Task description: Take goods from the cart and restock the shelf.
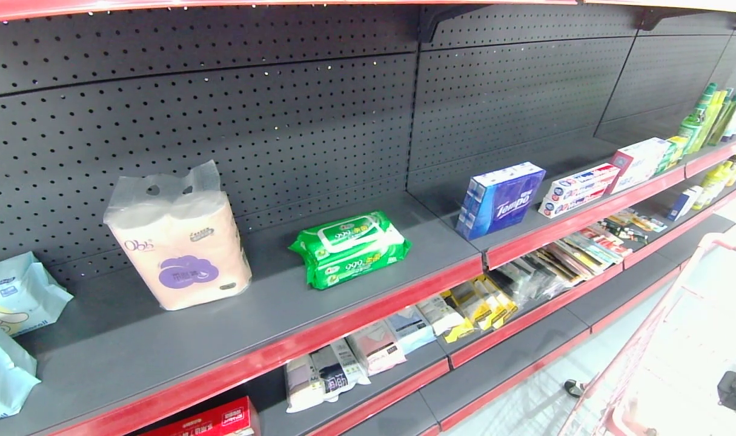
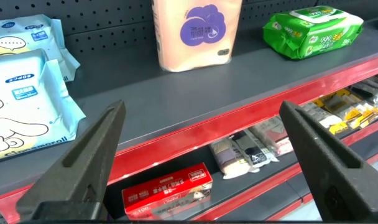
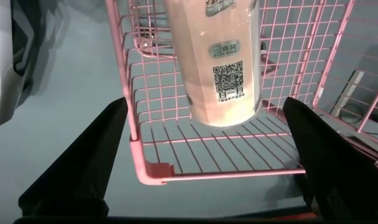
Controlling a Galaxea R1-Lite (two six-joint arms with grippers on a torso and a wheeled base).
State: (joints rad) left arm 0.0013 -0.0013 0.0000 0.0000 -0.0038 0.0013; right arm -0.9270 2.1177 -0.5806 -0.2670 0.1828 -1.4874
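In the right wrist view a pink wire cart (image 3: 153, 168) holds a peach pack of toilet paper (image 3: 220, 68). My right gripper (image 3: 204, 106) hangs open just above that pack, one finger on each side, touching nothing. My left gripper (image 2: 201, 109) is open and holds nothing, facing the red front edge of the grey shelf (image 2: 195, 102). On this shelf (image 1: 319, 303) stand a matching toilet paper pack (image 1: 180, 242) and a green pack of wet wipes (image 1: 349, 247). The cart's pink rim (image 1: 652, 321) shows at the lower right of the head view.
Light blue tissue packs (image 1: 10, 297) lie at the shelf's left end. A blue tissue box (image 1: 500, 198), toothpaste boxes (image 1: 578, 189) and green bottles (image 1: 707, 115) stand further right. The lower shelf carries small packets (image 1: 404, 333) and a red box (image 1: 213, 419).
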